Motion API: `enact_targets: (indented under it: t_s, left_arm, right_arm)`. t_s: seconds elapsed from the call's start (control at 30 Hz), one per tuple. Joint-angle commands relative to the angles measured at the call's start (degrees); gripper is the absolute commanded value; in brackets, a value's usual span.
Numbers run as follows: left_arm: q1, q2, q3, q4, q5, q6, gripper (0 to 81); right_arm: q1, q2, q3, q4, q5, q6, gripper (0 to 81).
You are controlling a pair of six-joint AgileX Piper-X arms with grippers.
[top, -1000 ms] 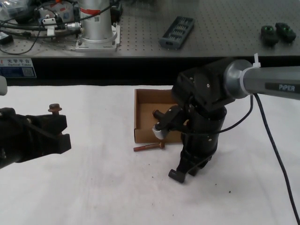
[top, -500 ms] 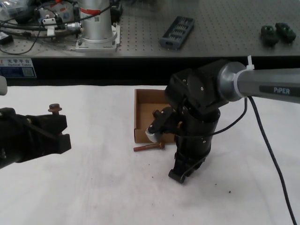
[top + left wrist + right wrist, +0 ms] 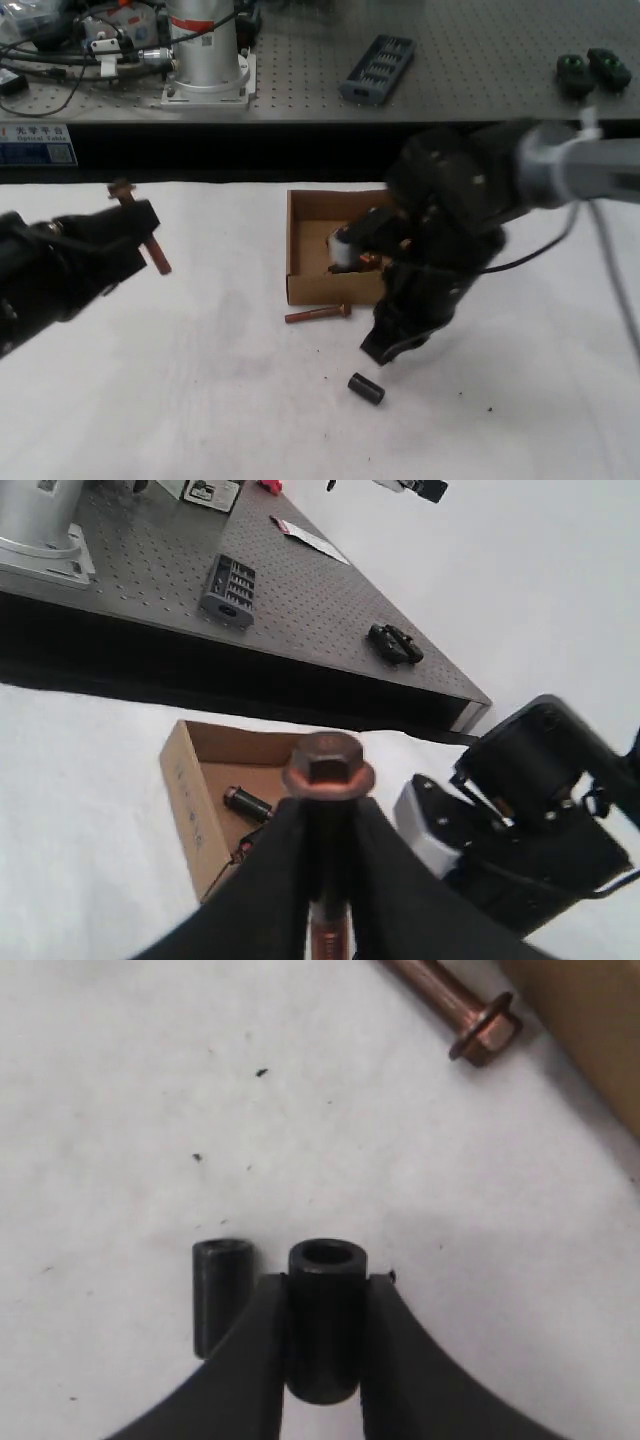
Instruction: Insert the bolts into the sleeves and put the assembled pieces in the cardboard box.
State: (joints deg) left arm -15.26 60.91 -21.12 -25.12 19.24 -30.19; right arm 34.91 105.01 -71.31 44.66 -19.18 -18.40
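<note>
My left gripper [image 3: 138, 232] hovers over the cloth at the left, shut on a copper bolt [image 3: 148, 238] that hangs tilted; the bolt's hex head [image 3: 328, 765] sticks out past the left gripper [image 3: 326, 820]. My right gripper [image 3: 327, 1285] points down at the cloth just in front of the cardboard box [image 3: 297, 285]. It is shut on a black sleeve [image 3: 326, 1335] held roughly level, bore showing. A second black sleeve [image 3: 366, 388] [image 3: 221, 1295] lies on the cloth beside it. A loose copper bolt [image 3: 317, 313] [image 3: 455, 1010] rests along the box's front wall. A dark piece [image 3: 247, 802] lies inside the box [image 3: 185, 790].
White cloth covers the bench around the box. Behind it runs a perforated metal table with a silver post base [image 3: 205, 70], a grey bit holder [image 3: 377, 66] and black knobs [image 3: 594, 72]. The right arm's bulk [image 3: 460, 210] overhangs the box's right side.
The left gripper has swung up and rightward, and its bolt now hangs tilted. The right arm has shifted and risen a little, uncovering the second sleeve on the cloth.
</note>
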Motion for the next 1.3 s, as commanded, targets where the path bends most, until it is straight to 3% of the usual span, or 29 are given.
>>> enact_targets:
  t_s: [0.0, 0.23, 0.37, 0.53, 0.7, 1.1, 1.27]
  left_arm:
    - [-0.09, 4.73, 0.16, -7.68, 4.47, -3.59, 5.0]
    - [-2.90, 18.07, -1.09, -26.36, 6.18, -14.01, 5.0]
    - [-7.61, 23.41, -3.53, -30.21, 7.19, -16.60, 5.0]
    - [-14.68, 26.22, -6.34, -30.75, 7.19, -16.76, 5.0]
    - [-18.82, 26.33, -6.17, -30.75, 7.02, -17.22, 5.0]
    - [-20.30, 30.35, -2.67, -35.96, 4.13, -14.17, 5.0]
    - [-19.23, 32.44, -2.24, -36.98, 2.91, -6.59, 5.0]
  right_arm:
    - [-0.91, -5.21, 3.36, -3.27, -3.40, -0.08, 4.0]
    - [-1.25, -21.41, 23.63, -21.48, -8.23, 7.50, 4.0]
    - [-0.59, -26.36, 31.81, -31.31, -10.66, 12.04, 4.0]
    - [-0.57, -26.93, 36.93, -40.47, -14.24, 15.78, 4.0]
    - [-0.57, -26.81, 37.78, -42.96, -15.23, 15.43, 4.0]
    - [-0.57, -23.51, 38.42, -48.41, -20.17, 14.55, 4.0]
    - [-0.75, -21.00, 38.42, -54.20, -24.24, 14.79, 4.0]
